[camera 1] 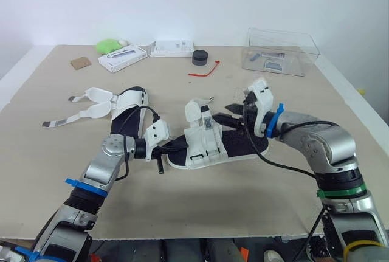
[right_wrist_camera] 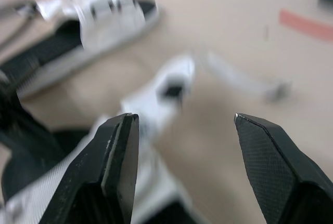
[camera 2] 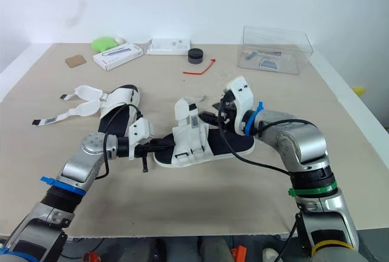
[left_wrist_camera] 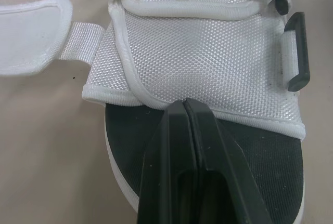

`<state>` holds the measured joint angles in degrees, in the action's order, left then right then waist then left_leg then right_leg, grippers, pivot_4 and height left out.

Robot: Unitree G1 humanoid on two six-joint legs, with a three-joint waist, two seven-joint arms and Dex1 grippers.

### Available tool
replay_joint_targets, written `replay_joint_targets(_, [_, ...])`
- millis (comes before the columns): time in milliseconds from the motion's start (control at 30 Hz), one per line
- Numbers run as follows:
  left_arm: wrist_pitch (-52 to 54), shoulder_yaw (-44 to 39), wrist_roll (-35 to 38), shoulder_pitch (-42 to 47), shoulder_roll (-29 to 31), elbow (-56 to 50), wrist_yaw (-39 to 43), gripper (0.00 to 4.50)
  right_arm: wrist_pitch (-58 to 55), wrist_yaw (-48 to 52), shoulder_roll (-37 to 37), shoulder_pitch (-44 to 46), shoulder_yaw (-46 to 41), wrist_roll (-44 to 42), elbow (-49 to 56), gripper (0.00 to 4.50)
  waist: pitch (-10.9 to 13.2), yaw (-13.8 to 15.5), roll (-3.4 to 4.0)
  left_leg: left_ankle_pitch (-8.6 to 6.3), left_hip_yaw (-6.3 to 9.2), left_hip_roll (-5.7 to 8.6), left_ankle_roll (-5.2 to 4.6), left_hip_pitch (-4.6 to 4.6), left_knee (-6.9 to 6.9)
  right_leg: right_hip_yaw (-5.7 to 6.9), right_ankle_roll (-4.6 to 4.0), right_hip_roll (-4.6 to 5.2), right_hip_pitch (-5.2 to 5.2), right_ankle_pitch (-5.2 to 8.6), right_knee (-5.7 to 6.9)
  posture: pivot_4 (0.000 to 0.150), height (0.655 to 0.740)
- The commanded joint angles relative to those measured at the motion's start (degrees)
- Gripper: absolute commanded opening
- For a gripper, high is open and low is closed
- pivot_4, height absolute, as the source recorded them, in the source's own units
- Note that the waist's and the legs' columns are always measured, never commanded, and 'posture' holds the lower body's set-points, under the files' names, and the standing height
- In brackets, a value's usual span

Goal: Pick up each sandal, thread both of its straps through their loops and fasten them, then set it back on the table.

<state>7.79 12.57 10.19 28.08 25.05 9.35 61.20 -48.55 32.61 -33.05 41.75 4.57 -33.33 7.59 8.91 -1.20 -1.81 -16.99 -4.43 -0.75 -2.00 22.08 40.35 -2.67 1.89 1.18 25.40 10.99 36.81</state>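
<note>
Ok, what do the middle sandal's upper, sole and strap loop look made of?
The upper looks like white woven synthetic mesh: a grid weave shows, with piped edges. The sole is black and matte, probably foam or rubber. The loop is black, smooth, likely moulded plastic.

The middle sandal [camera 1: 216, 146] lies flat, sole down, at the middle of the worktop [camera 1: 255, 207], toward its front edge. It has a black footbed, a white woven upper with a black loop [left_wrist_camera: 296, 52] at one side, and a white flap [camera 1: 196, 109] standing up. The left sandal [camera 1: 127, 116] lies flat on the worktop's left half, its two white straps [camera 1: 91, 111] unfastened and splayed outward.
</note>
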Motion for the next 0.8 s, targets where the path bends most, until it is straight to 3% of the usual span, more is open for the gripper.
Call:
replay_joint_targets(33, [0.03, 0.92, -0.24, 0.05, -0.84, -0.29, -0.02, 0.00, 0.34, 2.29, 2.47, 3.52, 0.15, -0.84, 2.02, 2.81, 0.00, 0.04, 0.00, 0.00, 0.02, 0.00, 0.00, 0.00, 0.00, 0.02, 0.00, 0.00, -0.01, 0.00, 0.00, 0.150, 0.7400])
replay_joint_targets(167, [-0.08, 0.85, -0.33, 0.09, -1.16, -0.29, -0.07, 0.00, -0.94, 5.37, 2.85, 3.48, 3.83, 1.24, 0.55, 1.18, 0.00, 0.16, 0.00, -0.02, 0.14, 0.02, -0.03, 0.09, 0.00, 0.15, -0.01, 0.07, -0.03, 0.01, -0.06, 0.150, 0.7400])
replay_joint_targets(233, [-0.24, 0.79, -0.38, -0.05, -1.18, -0.37, -0.03, 0.00, -1.47, 6.12, 2.17, 3.14, 5.60, 3.26, -1.85, 0.08, 0.00, 0.16, 0.00, -0.05, 0.11, 0.07, -0.09, 0.13, 0.00, 0.18, 0.01, 0.16, -0.02, -0.01, -0.10, 0.150, 0.7400])
replay_joint_targets(433, [-1.45, 0.73, -0.83, -0.43, -0.77, -0.45, 0.04, 0.00, -4.29, 6.54, 0.82, 4.26, 7.97, 8.37, -8.90, 0.08, -0.01, 0.13, 0.01, -0.07, 0.06, 0.12, -0.12, 0.18, 0.00, 0.25, 0.06, 0.30, -0.02, -0.05, -0.24, 0.150, 0.7400])
replay_joint_targets(800, [-5.90, -0.09, -2.38, 3.33, 0.30, 4.13, 0.57, 0.00, -7.95, 8.97, -1.91, 2.63, 8.79, 11.45, -8.42, 0.08, -0.02, 0.14, 0.02, -0.09, 0.09, 0.11, -0.15, 0.16, 0.00, 0.29, 0.06, 0.28, -0.04, -0.07, -0.26, 0.150, 0.7400])
